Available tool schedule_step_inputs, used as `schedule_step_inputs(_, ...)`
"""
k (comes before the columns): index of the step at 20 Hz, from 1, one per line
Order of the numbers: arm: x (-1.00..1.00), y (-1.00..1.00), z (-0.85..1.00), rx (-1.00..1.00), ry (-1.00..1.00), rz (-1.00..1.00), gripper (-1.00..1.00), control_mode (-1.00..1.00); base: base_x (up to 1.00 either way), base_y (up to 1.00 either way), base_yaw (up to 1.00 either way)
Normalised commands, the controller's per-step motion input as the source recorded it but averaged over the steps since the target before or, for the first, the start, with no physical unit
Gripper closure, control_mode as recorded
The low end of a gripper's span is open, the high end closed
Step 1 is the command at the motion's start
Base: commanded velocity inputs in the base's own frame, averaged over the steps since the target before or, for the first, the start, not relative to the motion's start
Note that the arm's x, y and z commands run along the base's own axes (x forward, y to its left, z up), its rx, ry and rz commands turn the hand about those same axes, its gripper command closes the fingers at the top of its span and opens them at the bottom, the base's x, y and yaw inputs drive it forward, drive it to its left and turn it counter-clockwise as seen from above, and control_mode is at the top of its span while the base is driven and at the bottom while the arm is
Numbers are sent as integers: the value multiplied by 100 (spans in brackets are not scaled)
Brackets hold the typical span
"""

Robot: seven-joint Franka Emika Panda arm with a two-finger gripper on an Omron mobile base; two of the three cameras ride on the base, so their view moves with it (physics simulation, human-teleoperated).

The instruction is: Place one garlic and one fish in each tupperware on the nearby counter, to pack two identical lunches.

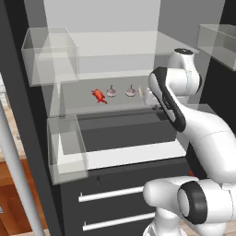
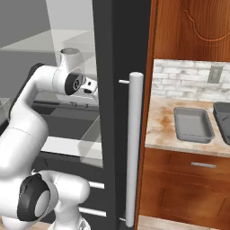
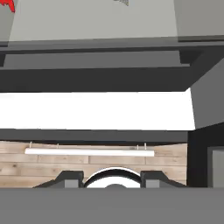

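While the arm hides the pale fish [image 1: 148,94] beside two garlic [image 1: 111,91], the fingers [image 3: 112,178] sit apart.

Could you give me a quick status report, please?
Tool open, nothing visibly held. Red fish and two garlic on fridge shelf. Tupperware empty.

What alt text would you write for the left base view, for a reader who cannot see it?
A white robot arm reaches into an open fridge, toward a grey glassy shelf holding a small red-orange fish and two pale garlic bulbs. Clear see-through bins stand at the left.
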Motion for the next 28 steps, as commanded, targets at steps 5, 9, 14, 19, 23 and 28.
schedule_step_inputs(5,0,24,-7,0,3,1,-100,-100,0,0,0)
schedule_step_inputs(9,0,54,-1,-2,-1,1,-100,-100,0,0,0)
schedule_step_inputs(14,0,42,1,0,-7,0,-100,-100,0,0,0)
schedule_step_inputs(19,7,57,0,0,-16,0,-100,-100,0,0,0)
schedule_step_inputs(23,4,62,0,0,-5,0,-100,-100,0,0,0)
schedule_step_inputs(28,12,26,0,0,-2,-1,-100,-100,0,0,0)
